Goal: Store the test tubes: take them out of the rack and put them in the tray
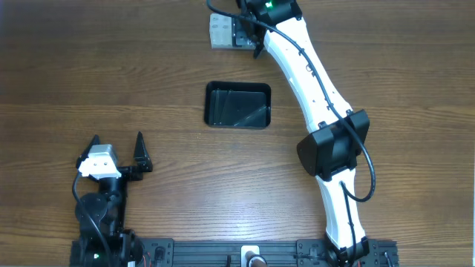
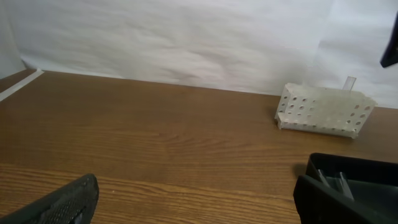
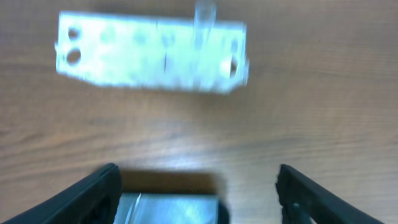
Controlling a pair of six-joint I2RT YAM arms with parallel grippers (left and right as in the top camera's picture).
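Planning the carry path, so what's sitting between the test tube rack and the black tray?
Nothing. Only bare wooden table lies between the rack and the tray, seen in the top view and the right wrist view.

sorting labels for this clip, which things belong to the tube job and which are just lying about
Job: rack; test tube standing in it; black tray; tubes in tray; right pincer, open.
Just there: wooden table; white backdrop; left pincer, parked open.
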